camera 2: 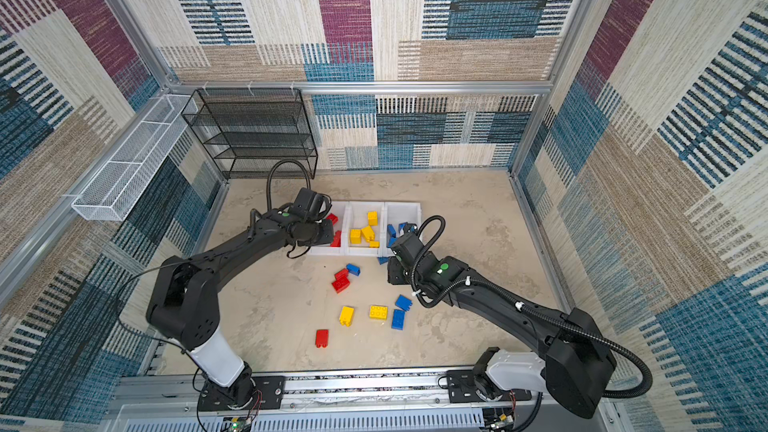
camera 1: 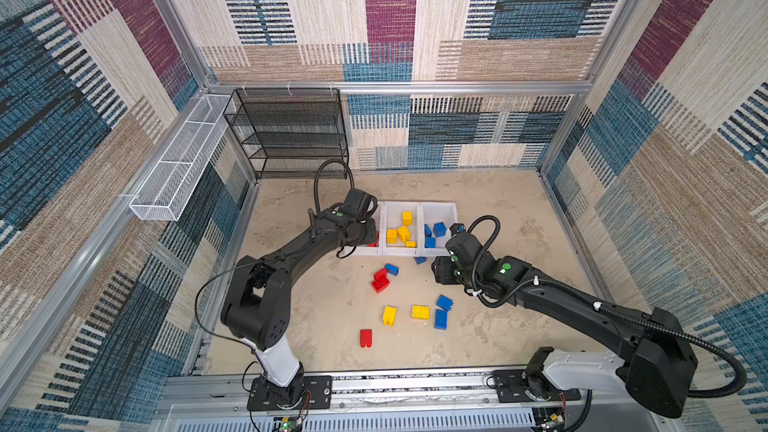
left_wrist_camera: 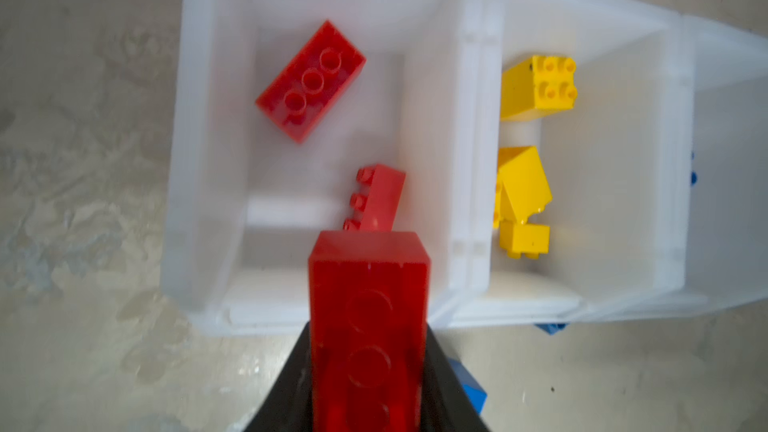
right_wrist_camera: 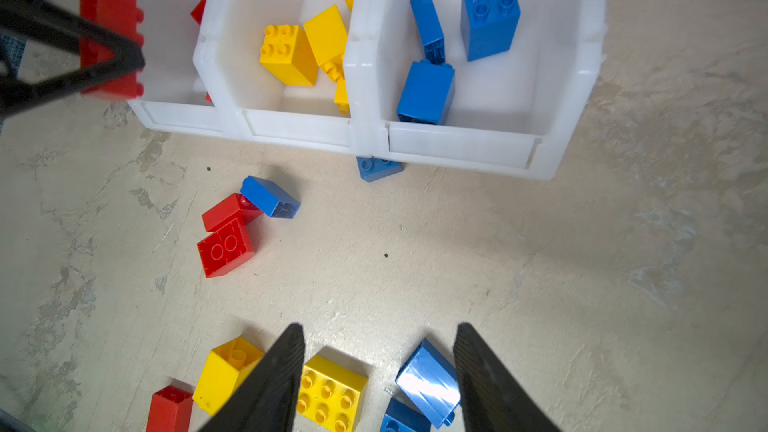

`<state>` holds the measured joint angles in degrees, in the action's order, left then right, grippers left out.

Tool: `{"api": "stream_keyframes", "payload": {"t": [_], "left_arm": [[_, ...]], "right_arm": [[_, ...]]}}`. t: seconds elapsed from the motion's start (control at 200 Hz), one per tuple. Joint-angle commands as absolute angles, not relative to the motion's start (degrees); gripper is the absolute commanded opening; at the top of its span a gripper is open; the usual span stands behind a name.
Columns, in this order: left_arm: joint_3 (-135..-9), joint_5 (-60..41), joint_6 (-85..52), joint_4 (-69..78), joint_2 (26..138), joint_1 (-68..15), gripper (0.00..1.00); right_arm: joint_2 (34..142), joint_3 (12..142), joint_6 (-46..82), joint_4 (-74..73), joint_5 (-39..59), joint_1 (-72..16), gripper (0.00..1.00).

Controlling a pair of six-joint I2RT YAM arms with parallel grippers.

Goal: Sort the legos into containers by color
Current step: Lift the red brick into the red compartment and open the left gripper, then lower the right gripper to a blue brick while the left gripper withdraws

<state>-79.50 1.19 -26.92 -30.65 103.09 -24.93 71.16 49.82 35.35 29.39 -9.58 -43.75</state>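
My left gripper (left_wrist_camera: 368,351) is shut on an oblong red lego (left_wrist_camera: 368,305), held above the left container (left_wrist_camera: 208,160); two red legos (left_wrist_camera: 309,81) lie inside it. The middle container (camera 1: 401,205) holds several yellow legos (camera 1: 401,232), and the right one (camera 1: 440,206) holds blue ones (camera 1: 439,228). My right gripper (right_wrist_camera: 380,330) stands open and empty above the table, over a yellow lego (right_wrist_camera: 330,394) and a blue one (right_wrist_camera: 428,382). More loose legos lie on the table: a red pair (camera 1: 380,280), blue (camera 1: 391,269), yellow (camera 1: 389,315) and red (camera 1: 365,337).
A blue lego (right_wrist_camera: 378,168) is wedged under the containers' front edge. A black mesh rack (camera 1: 291,135) stands at the back left, with a white wire basket (camera 1: 178,164) on the left wall. A metal rail (camera 1: 395,384) runs along the front.
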Motion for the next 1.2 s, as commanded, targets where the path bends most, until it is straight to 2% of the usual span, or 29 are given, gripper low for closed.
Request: {"api": "stream_keyframes", "payload": {"t": [0.0, 0.21, 0.346, 0.436, 0.791, 1.192], "left_arm": [[-85.06, 0.34, -21.55, -37.04, 108.1, -23.87, 0.24], [-87.0, -0.09, -20.74, -36.5, 111.69, -23.34, 0.29], [-86.77, 0.45, -20.98, -36.52, 112.0, -23.31, 0.44], [-86.55, 1.01, -20.91, -36.36, 111.31, -23.38, 0.49], [-81.08, 0.64, -21.52, -34.92, 104.05, -23.34, 0.51], [-60.09, -2.37, -25.99, -29.09, 84.83, -23.38, 0.52]], "right_arm": [[69.93, 49.73, 36.19, 29.06, -10.41, -43.72, 0.61], [69.16, 49.13, 36.12, 29.88, -11.25, -43.73, 0.61], [69.51, 49.13, 36.27, 29.53, -11.0, -43.71, 0.61], [69.65, 49.05, 36.39, 29.45, -10.98, -43.72, 0.61], [70.9, 49.41, 36.21, 29.38, -10.37, -43.69, 0.61], [80.89, 54.26, 30.76, 26.02, -7.24, -43.71, 0.6]]}}
